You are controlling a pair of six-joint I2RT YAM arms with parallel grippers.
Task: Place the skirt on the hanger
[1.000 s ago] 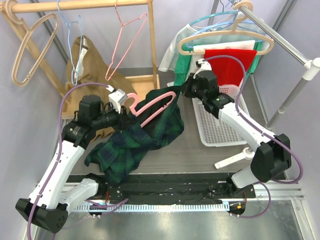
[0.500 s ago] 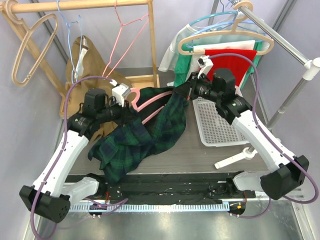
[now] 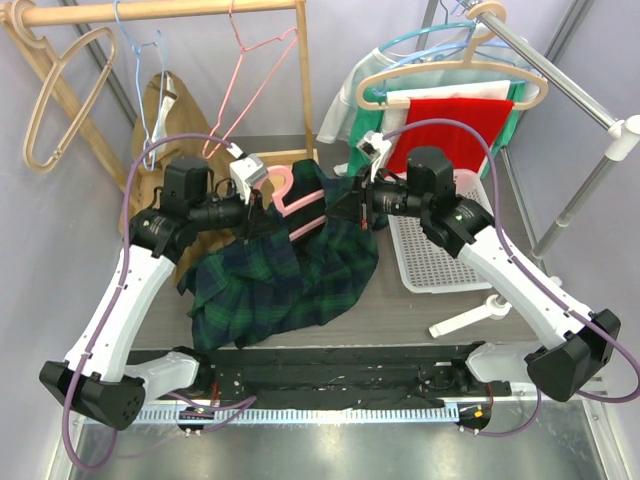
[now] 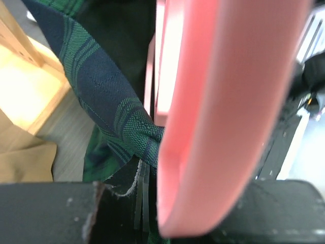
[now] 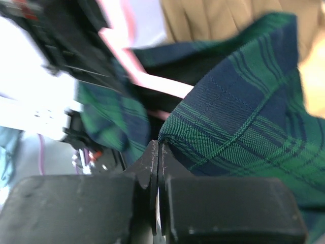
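The table carries the lower folds of the plaid skirt, whose upper edge is lifted and stretched between the two arms. Compared with a second ago, the arms stand closer together and higher above the table, and the skirt is bunched into a more compact heap. The pink hanger showed a long bare arm lying across the cloth; only its hook and a short length now remain uncovered. The waist edge is therefore judged to be drawn over the hanger, but not yet seated on it. The left gripper is closed narrowly on the hanger near its hook, with skirt cloth lying against the pink plastic. The right gripper is fully closed, pinching the skirt's edge between its jaws, just beside the hanger's far end.
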